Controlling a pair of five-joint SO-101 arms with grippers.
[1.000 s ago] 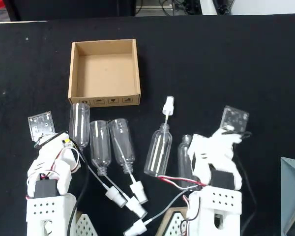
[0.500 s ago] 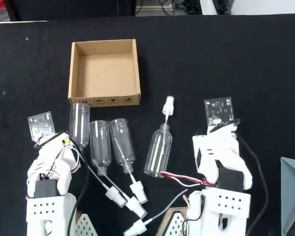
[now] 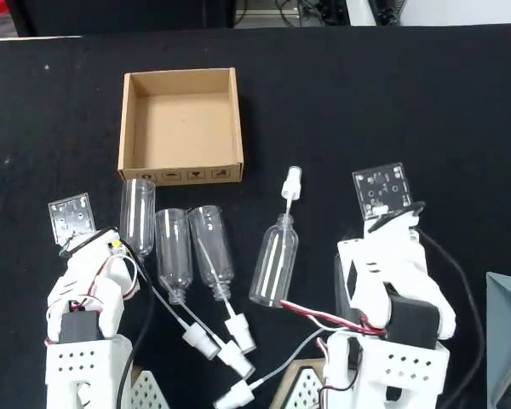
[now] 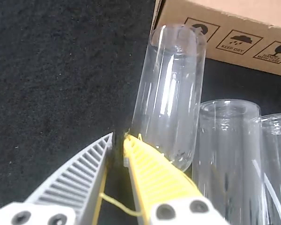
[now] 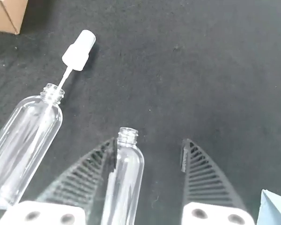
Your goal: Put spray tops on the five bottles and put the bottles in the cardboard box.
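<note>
Meanwhile, right gripper (image 5: 149,143) had fingers part open above an uncapped bottle (image 5: 124,173), seemingly to grasp it; left gripper (image 4: 118,137) was pressed together, empty.

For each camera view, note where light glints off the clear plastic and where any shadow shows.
High view: pale streaks run along the three bottles lying near the cardboard box; the black table hides shadows. Left wrist view: long white glints line the nearest bottle. Right wrist view: soft sheen on the uncapped bottle, a faint shadow beside the spray top.
</note>
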